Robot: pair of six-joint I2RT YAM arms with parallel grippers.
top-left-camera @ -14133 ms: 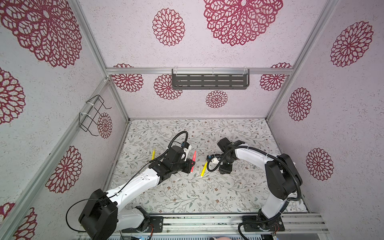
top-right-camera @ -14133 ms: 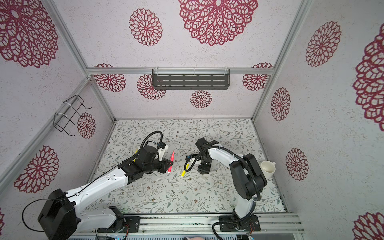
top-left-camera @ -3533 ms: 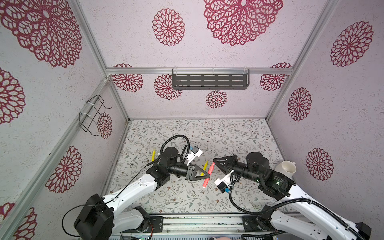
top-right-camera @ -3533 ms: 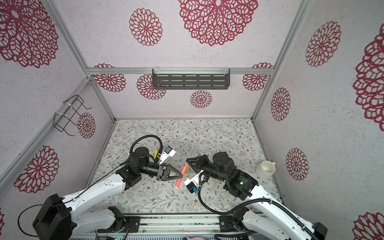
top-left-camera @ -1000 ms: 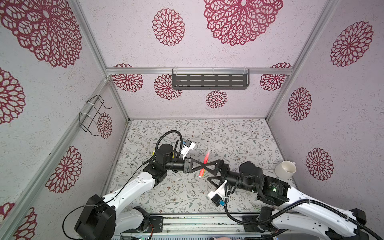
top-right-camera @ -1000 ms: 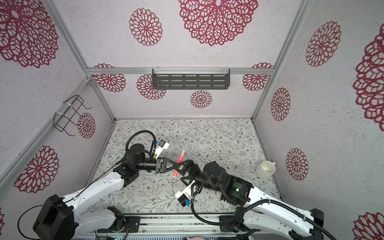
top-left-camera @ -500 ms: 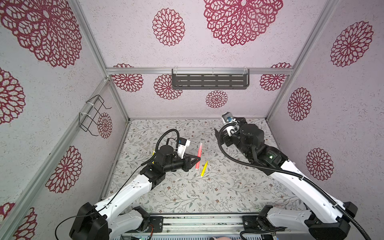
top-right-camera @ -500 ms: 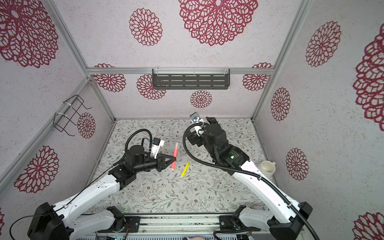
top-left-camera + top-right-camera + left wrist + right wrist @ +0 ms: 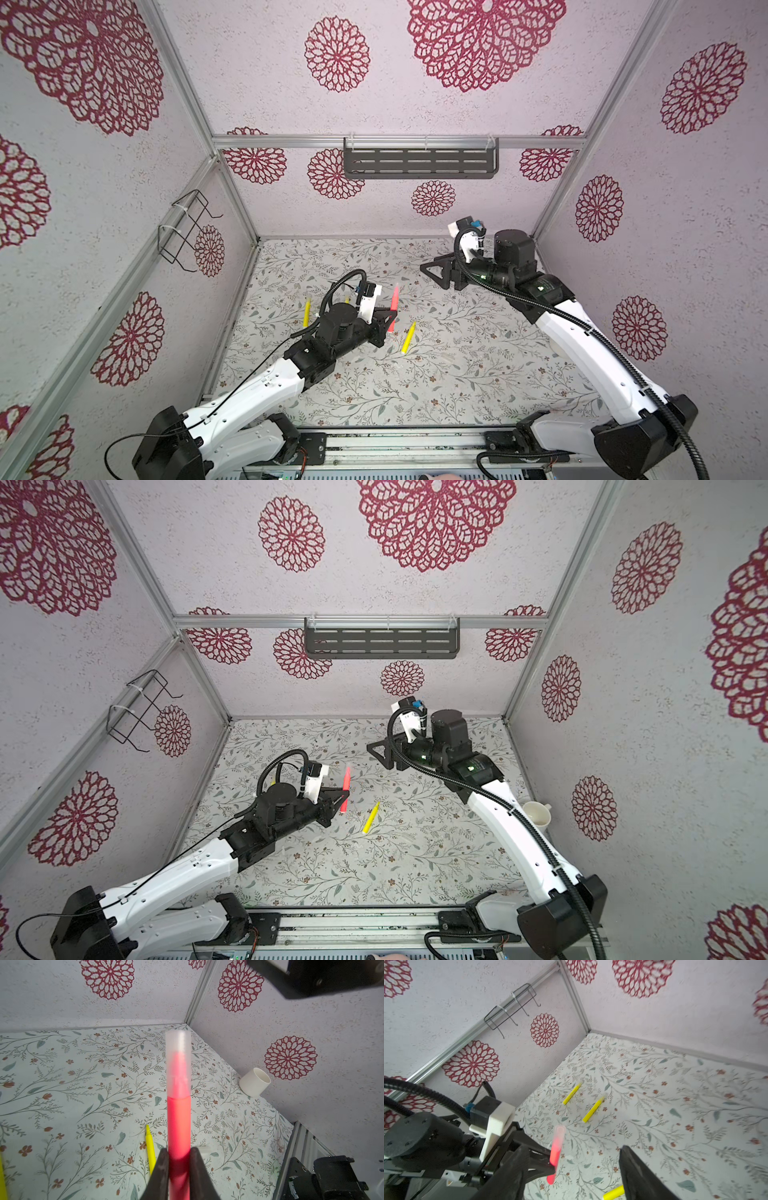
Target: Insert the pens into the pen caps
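My left gripper point(image 9: 390, 321) point(image 9: 343, 798) point(image 9: 179, 1154) is shut on the lower part of the red-pink pen point(image 9: 394, 300) point(image 9: 179, 1124) point(image 9: 556, 1154), which stands nearly upright above the table. A clear pen cap point(image 9: 178, 1059) sits over the pen's upper end. My right gripper point(image 9: 424, 269) point(image 9: 371, 750) point(image 9: 571, 1164) hangs open and empty, raised at the back right, well away from the pen. Yellow pens lie on the table point(image 9: 408, 337) point(image 9: 306, 312) point(image 9: 370, 817) point(image 9: 593, 1109) point(image 9: 572, 1091). In the left wrist view a loose clear cap point(image 9: 204, 1149) lies beside the gripper.
A white cup point(image 9: 536, 812) point(image 9: 254, 1082) stands by the right wall. A wire rack point(image 9: 187, 232) hangs on the left wall and a dark shelf point(image 9: 419, 162) on the back wall. The arms' mounting rail point(image 9: 395, 444) runs along the front edge.
My right gripper has left the red-pink pen and swung up to the back right. My left gripper still holds the pen and has risen slightly.
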